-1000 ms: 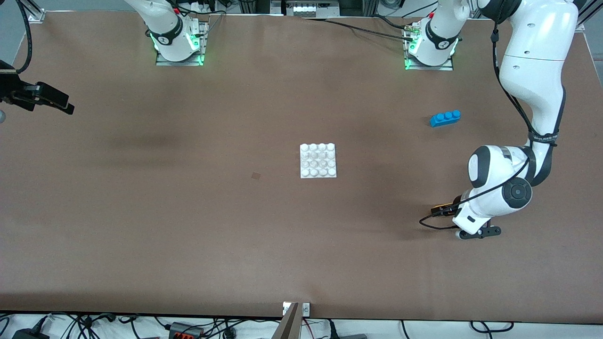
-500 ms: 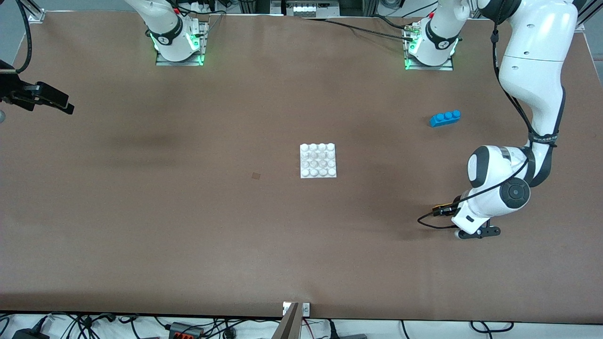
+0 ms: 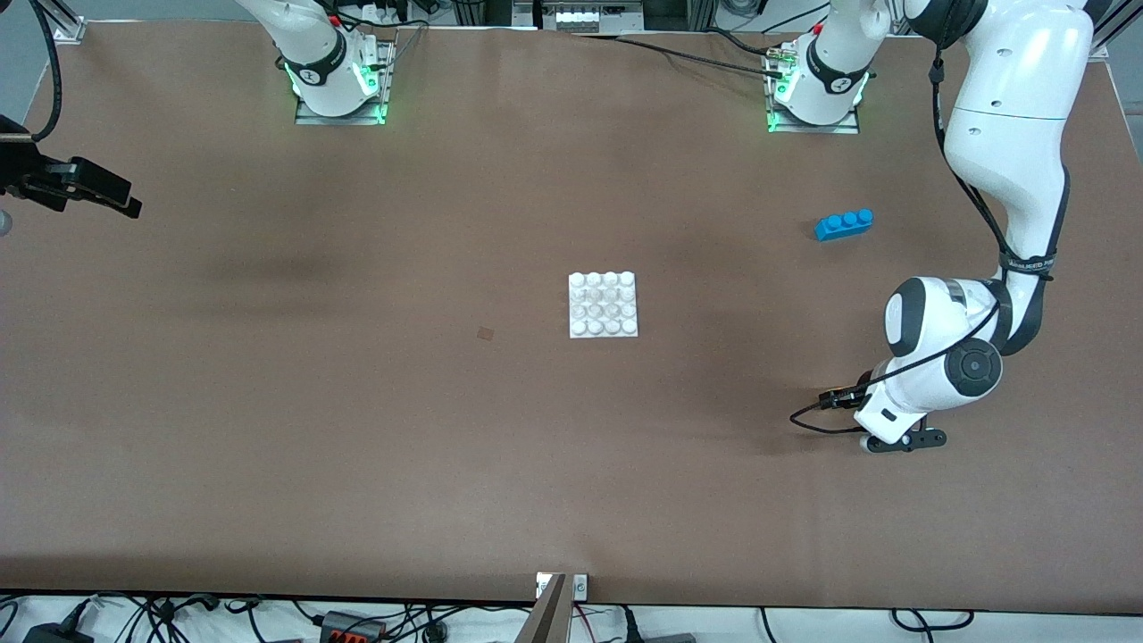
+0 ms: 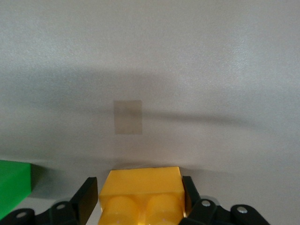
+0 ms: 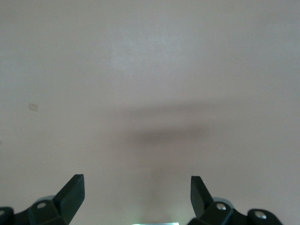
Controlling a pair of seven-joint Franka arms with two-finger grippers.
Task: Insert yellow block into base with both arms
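Brown matting covers the long table (image 3: pixel 357 429), with both arm bases standing along its upper edge in the front view and cables trailing off the table's near edge.

At the right arm's end of the table, the right gripper (image 3: pixel 85 187) hangs in the air over the brown surface near the table's edge, waiting. Its wrist view shows the two black fingers (image 5: pixel 70 192) spread wide apart with only bare tabletop between them; nothing is held or touched.

Toward the middle lies the base (image 3: pixel 604 304), a flat white square plate with its grid of round studs, sitting alone on the mat, well apart from both grippers. No brick is on it.

Toward the left arm's end, a blue brick (image 3: pixel 844 223) with three studs rests on the mat, farther from the front camera than the left arm's wrist. The left arm bends down low over the table, and the left gripper (image 3: pixel 844 396) is mostly hidden beneath its white wrist in the front view. The left wrist view shows its jaws open at the two sides of the yellow block (image 4: pixel 143 194), each black finger (image 4: pixel 88 197) close to a face, the block's two studs toward the camera. A green brick (image 4: pixel 14 180) lies just beside the yellow block, near one finger but not touching it. A small pale square patch (image 4: pixel 128 117) marks the mat close by.
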